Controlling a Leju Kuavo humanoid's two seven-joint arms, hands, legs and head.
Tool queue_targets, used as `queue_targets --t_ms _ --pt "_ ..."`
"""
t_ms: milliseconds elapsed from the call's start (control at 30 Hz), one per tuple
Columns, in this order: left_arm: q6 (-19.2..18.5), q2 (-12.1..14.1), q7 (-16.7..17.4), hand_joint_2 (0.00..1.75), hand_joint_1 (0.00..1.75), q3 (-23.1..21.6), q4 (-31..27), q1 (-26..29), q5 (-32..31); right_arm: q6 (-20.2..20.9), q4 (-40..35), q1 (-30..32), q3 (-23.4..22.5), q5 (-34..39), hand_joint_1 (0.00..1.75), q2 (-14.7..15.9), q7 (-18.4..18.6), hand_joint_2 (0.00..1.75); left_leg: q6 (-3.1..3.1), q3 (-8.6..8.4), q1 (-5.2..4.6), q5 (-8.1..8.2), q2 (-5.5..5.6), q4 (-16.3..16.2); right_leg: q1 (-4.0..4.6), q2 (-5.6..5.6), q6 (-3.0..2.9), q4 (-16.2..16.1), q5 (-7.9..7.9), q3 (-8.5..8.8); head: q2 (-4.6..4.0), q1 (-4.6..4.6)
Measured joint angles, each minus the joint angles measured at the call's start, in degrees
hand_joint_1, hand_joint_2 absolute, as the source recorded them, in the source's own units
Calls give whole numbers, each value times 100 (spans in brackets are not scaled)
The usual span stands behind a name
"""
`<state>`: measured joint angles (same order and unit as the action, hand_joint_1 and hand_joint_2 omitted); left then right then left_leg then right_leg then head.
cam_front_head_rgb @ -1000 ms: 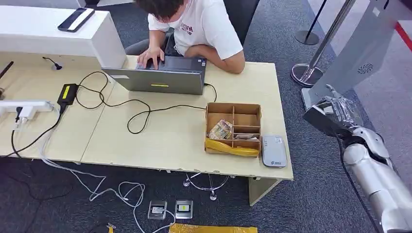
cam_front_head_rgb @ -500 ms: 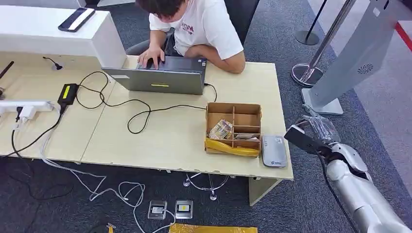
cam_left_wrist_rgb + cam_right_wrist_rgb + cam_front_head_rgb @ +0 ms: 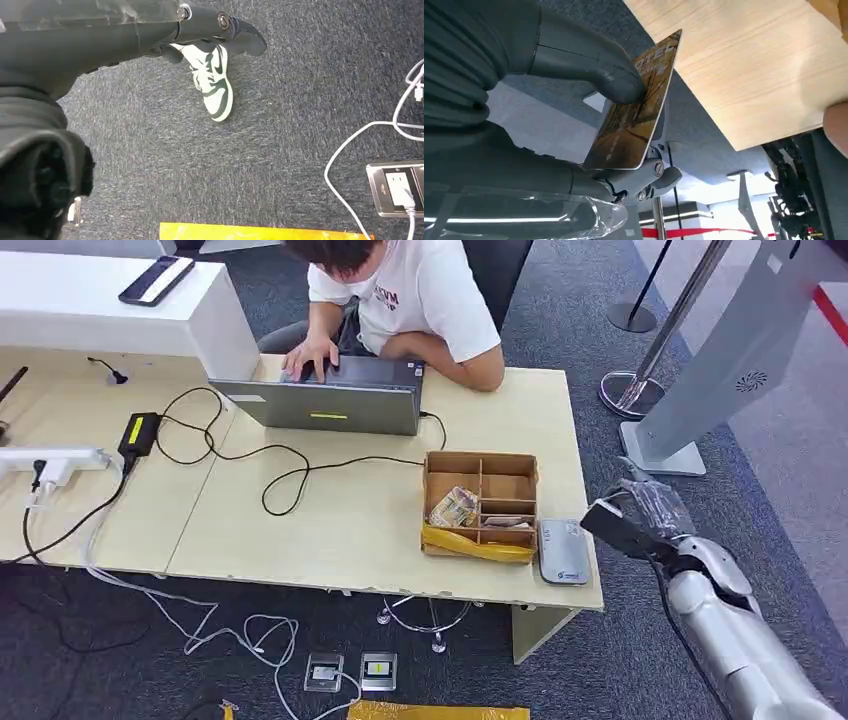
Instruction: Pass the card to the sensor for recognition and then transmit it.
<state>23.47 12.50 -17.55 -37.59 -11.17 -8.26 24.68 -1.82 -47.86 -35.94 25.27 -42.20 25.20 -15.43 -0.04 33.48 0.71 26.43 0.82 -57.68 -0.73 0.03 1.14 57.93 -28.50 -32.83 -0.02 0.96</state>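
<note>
Right hand (image 3: 645, 515) reaches forward off the table's (image 3: 350, 530) right edge, level with the grey sensor (image 3: 564, 551), its silver arm coming up from the lower right of the head view; in the right wrist view the thick grey thumb (image 3: 616, 82) presses the card (image 3: 636, 107) against the darker fingers (image 3: 651, 177), so this hand grips the card; the card is brown and gold with pale lettering, held on edge above the carpet just beside the table's corner, its long axis running from the fingers out toward the wooden top, one short end nearest the table; how it tilts against the sensor I cannot tell.

Left hand (image 3: 210, 30) hangs over the dark carpet with nothing visible in it; whether its fingers are spread or curled I cannot tell.

On the table, just left of the sensor and touching or nearly so, stands a cardboard box (image 3: 481, 504) split into compartments; one left compartment holds a crumpled packet (image 3: 455, 507), a yellow strip (image 3: 478, 545) lies along its front, and the small right-hand compartments hold flat items too small to name; a person (image 3: 410, 300) sits behind a laptop (image 3: 325, 400) at the far edge.
</note>
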Motion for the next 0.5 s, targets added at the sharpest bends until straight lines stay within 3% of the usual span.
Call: queue_targets --t_ms 500 --pt "22 -2 0 0 0 2 0 -1 2 354 -783 686 -92 -368 175 -28 328 175 0 0 0 0 0 0 0 2 0 0 0 0 0 0"
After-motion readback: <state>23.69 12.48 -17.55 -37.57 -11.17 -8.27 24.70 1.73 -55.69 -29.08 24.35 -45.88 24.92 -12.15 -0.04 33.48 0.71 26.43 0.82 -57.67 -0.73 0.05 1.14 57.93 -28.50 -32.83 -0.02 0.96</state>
